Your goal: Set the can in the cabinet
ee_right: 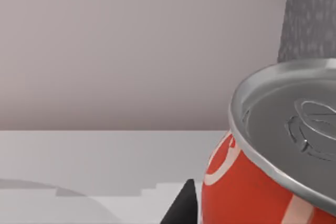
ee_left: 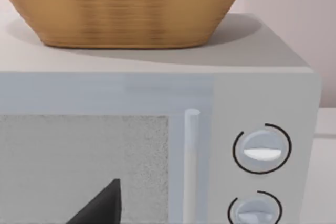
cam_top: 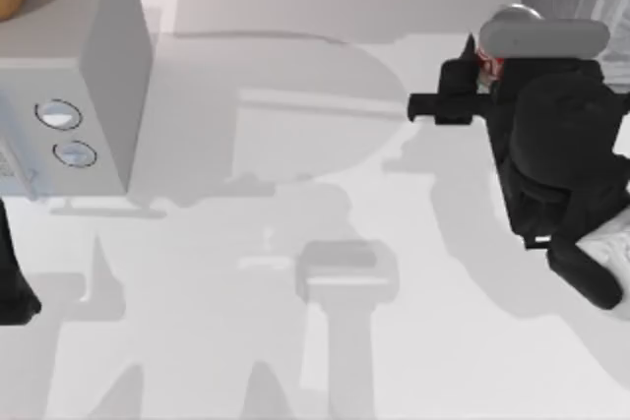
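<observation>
Red drink can (cam_top: pixel 488 63): near far right corner of white surface (cam_top: pixel 295 341), upright, silver-grey top (ee_right: pixel 294 129) and white lettering visible in right wrist view; largely covered from above by right arm.
Right tool (cam_top: pixel 479 74): at the can, dark finger (ee_right: pixel 181 205) just beside the can's red wall; actual grip and opening cannot be told.
White microwave: at far left edge of surface, door shut, vertical handle (ee_left: pixel 191 156) and two round dials (ee_left: pixel 261 149), well apart from the can.
Woven basket (ee_left: pixel 126 9): resting on top of microwave.
Left tool (ee_left: pixel 102 205): in front of microwave door, near left edge; dark tip visible, opening cannot be told.
</observation>
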